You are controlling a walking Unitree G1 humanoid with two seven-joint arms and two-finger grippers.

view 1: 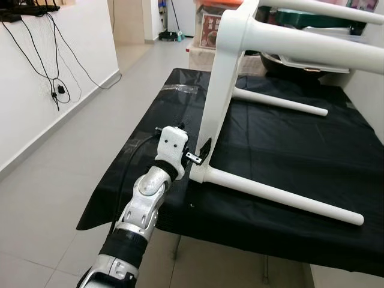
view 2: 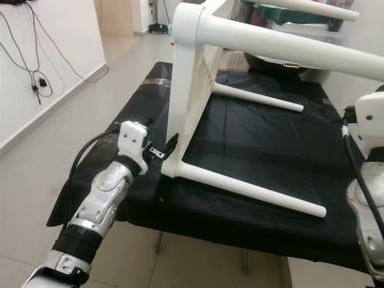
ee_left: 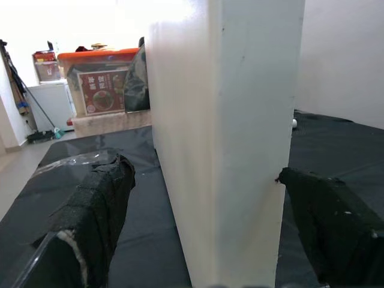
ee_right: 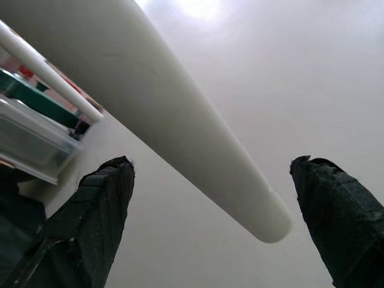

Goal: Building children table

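A white children's table lies on its side on the black-covered worktable (view 1: 300, 144). Its top slab (view 1: 219, 102) stands on edge, and its legs stick out to the right: a near low leg (view 1: 282, 198), a far low leg (view 1: 282, 102) and two raised legs (view 1: 312, 45). My left gripper (view 1: 201, 157) is open at the slab's lower corner, one finger (ee_left: 90, 210) on each side of the slab (ee_left: 228, 138). My right arm (view 2: 367, 138) rises at the right edge. My right gripper (ee_right: 211, 163) is open under the rounded end of the near raised leg (ee_right: 180, 138).
The worktable's near edge and left edge drop to a tiled floor (view 1: 60, 180). Cables (view 1: 57, 90) hang on the left wall. A box with an orange lid (view 1: 210, 27) and stacked containers (view 1: 312, 21) stand behind the worktable.
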